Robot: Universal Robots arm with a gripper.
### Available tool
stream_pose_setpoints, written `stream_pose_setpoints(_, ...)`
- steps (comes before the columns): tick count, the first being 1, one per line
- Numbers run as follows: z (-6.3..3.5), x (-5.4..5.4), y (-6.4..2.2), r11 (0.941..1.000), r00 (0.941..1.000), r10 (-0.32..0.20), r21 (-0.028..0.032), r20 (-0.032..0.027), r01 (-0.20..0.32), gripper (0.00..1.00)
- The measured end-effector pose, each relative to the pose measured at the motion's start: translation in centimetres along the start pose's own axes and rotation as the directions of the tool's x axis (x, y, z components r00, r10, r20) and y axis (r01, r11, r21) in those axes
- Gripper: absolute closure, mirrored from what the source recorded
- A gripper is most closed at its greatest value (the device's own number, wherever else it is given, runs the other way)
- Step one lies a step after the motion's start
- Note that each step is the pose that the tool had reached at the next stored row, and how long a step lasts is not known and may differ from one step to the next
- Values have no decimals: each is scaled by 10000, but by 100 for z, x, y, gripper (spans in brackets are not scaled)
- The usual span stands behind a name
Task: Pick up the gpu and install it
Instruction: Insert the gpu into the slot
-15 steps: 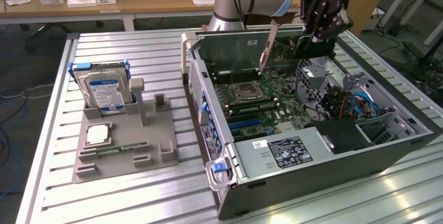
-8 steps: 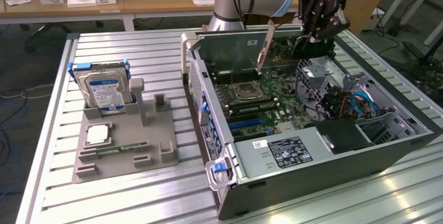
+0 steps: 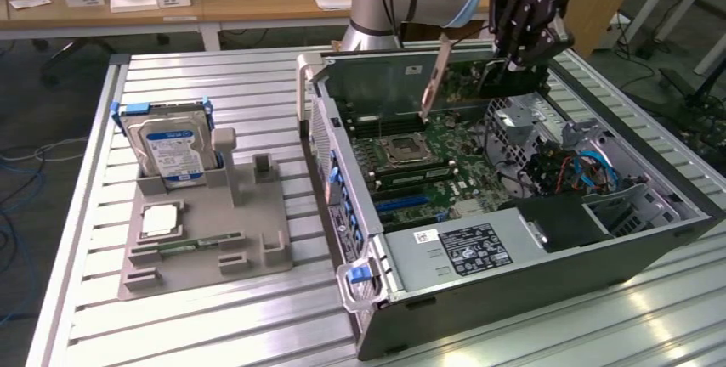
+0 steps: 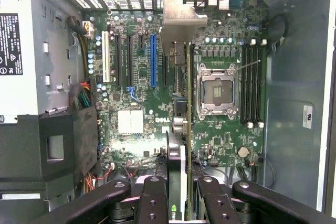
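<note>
The black multi-fingered gripper [image 3: 525,51] is clamped narrowly on the gpu [image 3: 485,78], a thin flat dark card with a pale metal end bracket. It holds the card on edge above the green motherboard [image 3: 454,184] inside the open dark grey metal computer case [image 3: 545,286], toward the case's twelve o'clock in the exterior view. Whether the card touches the board cannot be told. At the case's nine o'clock, a grey plastic holder tray [image 3: 199,269] carries an upright silver blue-labelled hard drive [image 3: 170,150] and a slim green memory stick [image 3: 187,246] on its long edge.

Shiny ribbed metal table [image 3: 227,87], gpu [image 4: 188,124] — matt metal bracket [image 4: 181,22]
</note>
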State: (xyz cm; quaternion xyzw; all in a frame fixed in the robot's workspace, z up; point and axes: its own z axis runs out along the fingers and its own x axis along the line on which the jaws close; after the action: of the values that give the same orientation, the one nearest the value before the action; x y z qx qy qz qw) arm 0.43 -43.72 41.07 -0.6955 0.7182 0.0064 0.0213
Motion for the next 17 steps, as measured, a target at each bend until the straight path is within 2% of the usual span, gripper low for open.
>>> stream_pose_setpoints(17, 43, 5, 2, 10000, 10000, 0, 0, 0, 0, 73)
